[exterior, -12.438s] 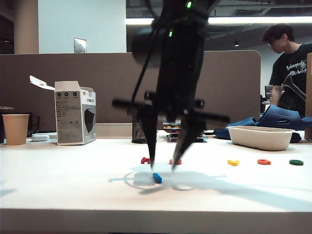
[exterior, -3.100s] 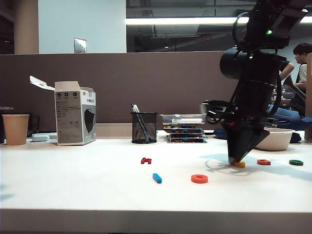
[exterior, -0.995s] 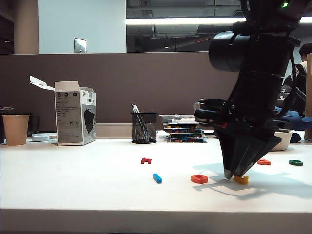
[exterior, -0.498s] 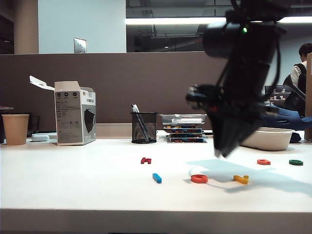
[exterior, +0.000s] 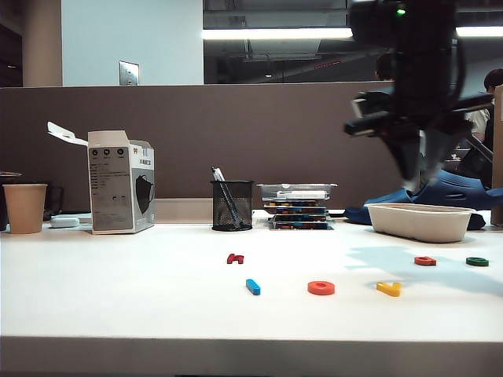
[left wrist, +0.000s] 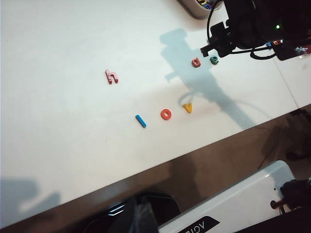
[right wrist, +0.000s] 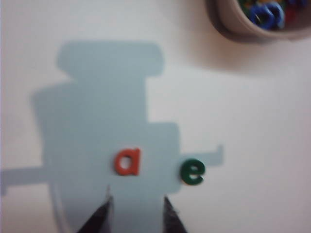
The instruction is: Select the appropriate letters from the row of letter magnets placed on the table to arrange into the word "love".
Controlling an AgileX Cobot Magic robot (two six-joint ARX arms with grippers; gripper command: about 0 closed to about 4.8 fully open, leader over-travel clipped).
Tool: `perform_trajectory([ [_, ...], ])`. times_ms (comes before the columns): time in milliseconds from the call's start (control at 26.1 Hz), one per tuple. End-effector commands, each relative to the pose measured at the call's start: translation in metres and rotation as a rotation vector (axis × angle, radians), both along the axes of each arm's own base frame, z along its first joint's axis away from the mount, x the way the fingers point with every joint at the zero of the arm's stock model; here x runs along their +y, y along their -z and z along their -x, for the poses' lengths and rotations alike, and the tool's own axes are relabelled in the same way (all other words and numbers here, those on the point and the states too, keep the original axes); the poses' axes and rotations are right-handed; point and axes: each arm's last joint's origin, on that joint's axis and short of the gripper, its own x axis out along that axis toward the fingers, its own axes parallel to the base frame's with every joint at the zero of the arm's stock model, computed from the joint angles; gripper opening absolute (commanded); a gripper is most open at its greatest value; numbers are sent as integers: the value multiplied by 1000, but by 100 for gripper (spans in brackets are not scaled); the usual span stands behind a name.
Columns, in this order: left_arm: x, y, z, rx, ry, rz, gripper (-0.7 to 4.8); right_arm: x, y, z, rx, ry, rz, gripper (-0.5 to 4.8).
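Note:
On the white table [exterior: 118, 298] the blue bar [exterior: 252, 287], orange-red ring [exterior: 321, 288] and yellow V [exterior: 389, 288] lie in a line near the front edge. In the left wrist view they are the bar [left wrist: 140, 121], ring [left wrist: 166, 114] and V [left wrist: 187, 108]. The dark green letter [exterior: 477, 261] lies at the far right beside an orange-red angular letter [exterior: 425, 261]. My right gripper [right wrist: 136, 213] hangs open and empty high above those two, the green letter [right wrist: 193, 171] just off its fingers. My left gripper [left wrist: 141, 221] is shut, off the table's front edge.
A dark red blocky letter [exterior: 235, 258] lies behind the blue bar. A white tray [exterior: 420, 221] with spare letters stands at the back right. A mesh pen cup [exterior: 233, 206], stacked boxes [exterior: 297, 206], a carton [exterior: 121, 182] and a paper cup [exterior: 24, 207] line the brown partition.
My right gripper let go of the yellow V beside the ring, opened, rose and swung right and back to hang over the orange-red angular and green letters. The left arm stayed still.

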Motion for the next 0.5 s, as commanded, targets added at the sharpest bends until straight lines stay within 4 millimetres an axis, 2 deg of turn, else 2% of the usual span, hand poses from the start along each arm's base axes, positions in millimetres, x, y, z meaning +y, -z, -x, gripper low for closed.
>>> perform_trajectory([
  [38,1,-2,1,-13,2,6,-5,-16,2,-1,49,75,-54,170],
  [153,1,-2,1,-29,20,-10,-5,-34,2,-6,59,139,-113,222],
  [268,1,-2,1,-37,29,-19,-5,-57,2,-11,66,207,-139,226],
  [498,1,-2,1,-37,29,-19,-5,-74,13,-21,109,197,-229,226],
])
